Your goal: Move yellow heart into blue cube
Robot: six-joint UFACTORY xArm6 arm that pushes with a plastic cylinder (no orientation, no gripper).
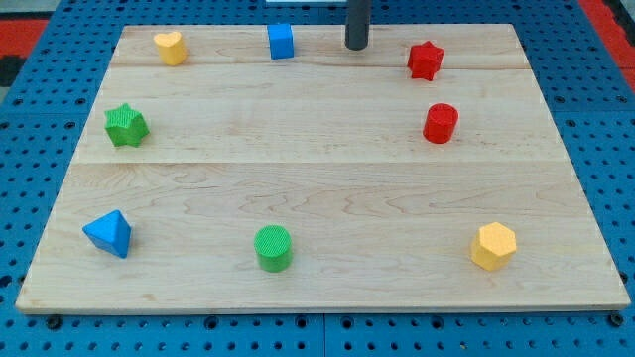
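Observation:
The yellow heart (171,47) lies at the view's top left of the wooden board (317,198). The blue cube (282,41) stands to its right along the top edge, well apart from it. My tip (356,47) is at the view's top centre, to the right of the blue cube with a gap between them and far from the yellow heart. It touches no block.
A red star (425,60) and a red cylinder (441,123) are at the right. A green star (126,125) is at the left. A blue pyramid (109,233), a green cylinder (274,247) and a yellow hexagon (493,245) lie along the bottom.

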